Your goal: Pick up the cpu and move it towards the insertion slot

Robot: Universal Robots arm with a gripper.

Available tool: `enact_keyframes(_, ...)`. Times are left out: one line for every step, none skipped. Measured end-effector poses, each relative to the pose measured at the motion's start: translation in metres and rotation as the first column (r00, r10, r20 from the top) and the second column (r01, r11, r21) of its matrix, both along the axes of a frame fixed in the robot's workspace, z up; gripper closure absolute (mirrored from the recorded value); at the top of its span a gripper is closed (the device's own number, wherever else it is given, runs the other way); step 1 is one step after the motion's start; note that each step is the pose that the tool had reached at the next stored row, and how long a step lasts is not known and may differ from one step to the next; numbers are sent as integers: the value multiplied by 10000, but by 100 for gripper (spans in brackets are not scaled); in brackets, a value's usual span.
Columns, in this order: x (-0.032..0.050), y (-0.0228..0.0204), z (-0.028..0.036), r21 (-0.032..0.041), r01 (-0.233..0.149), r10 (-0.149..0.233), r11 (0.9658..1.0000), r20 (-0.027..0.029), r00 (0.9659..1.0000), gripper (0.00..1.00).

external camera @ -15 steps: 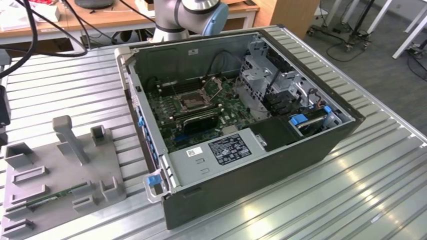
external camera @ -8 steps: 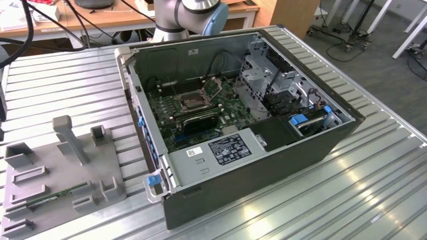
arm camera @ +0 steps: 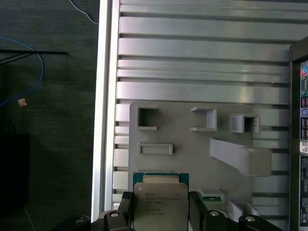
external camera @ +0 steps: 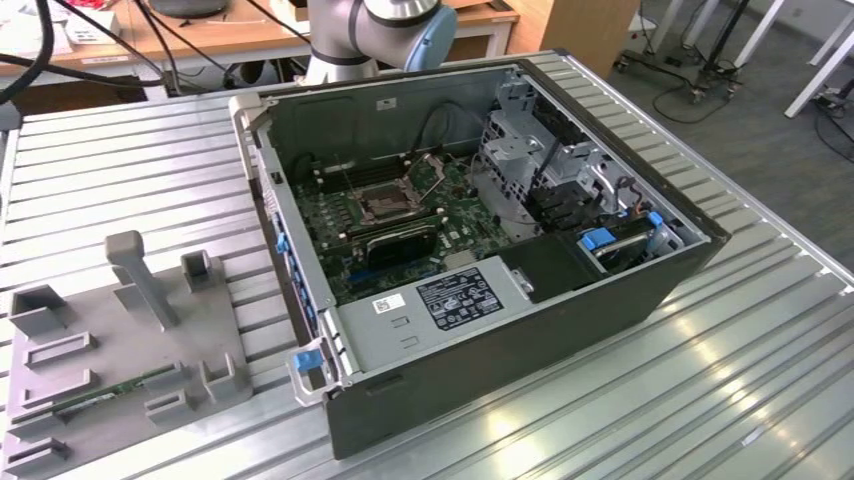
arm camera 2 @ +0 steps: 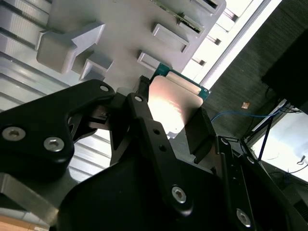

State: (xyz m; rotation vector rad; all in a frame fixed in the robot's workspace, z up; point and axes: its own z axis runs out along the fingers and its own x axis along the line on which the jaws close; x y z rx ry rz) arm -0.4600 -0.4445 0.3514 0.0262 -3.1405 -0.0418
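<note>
Between the black fingers (arm camera 2: 197,130) of the gripper (arm camera: 160,201), the cpu (arm camera: 160,207) sits clamped by two opposite edges, the jaws closed narrowly on it. It hangs over the edge of a grey fixture plate (arm camera: 178,137) studded with empty holders, near the rim of the table. The plate lies on a ribbed aluminium table (external camera: 747,380), and dark carpet (arm camera: 48,144) with a loose blue cable (arm camera: 38,72) runs beyond the rim. In the exterior view an open computer case (external camera: 534,350) stands on the table to the right of the plate, with wooden desks (external camera: 200,40) behind it. The insertion slot (external camera: 380,200) lies on the board inside the case, well apart from the chip. The arm (external camera: 367,35) rises behind the case, and the gripper points down at the plate. The chip's pale metal lid catches the light, ringed by a thin green border.
</note>
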Motion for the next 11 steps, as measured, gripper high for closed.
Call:
enact_keyframes(0,0,17,0,0,0,10000,0,10000,45)
enact_keyframes(0,0,34,0,0,0,10000,-1,10000,45)
enact_keyframes(0,0,50,-1,0,0,10000,-1,10000,45)
enact_keyframes(0,0,65,0,0,0,10000,0,10000,45)
enact_keyframes(0,0,77,0,0,0,10000,-1,10000,45)
enact_keyframes(0,0,87,0,0,0,10000,-1,10000,45)
enact_keyframes(0,0,93,1,0,0,10000,2,10000,45)
enact_keyframes(0,0,97,2,0,0,10000,2,10000,45)
enact_keyframes(0,0,98,2,0,0,10000,3,10000,45)
enact_keyframes(0,0,98,2,0,0,10000,2,10000,45)
enact_keyframes(0,0,100,0,0,0,10000,0,10000,45)
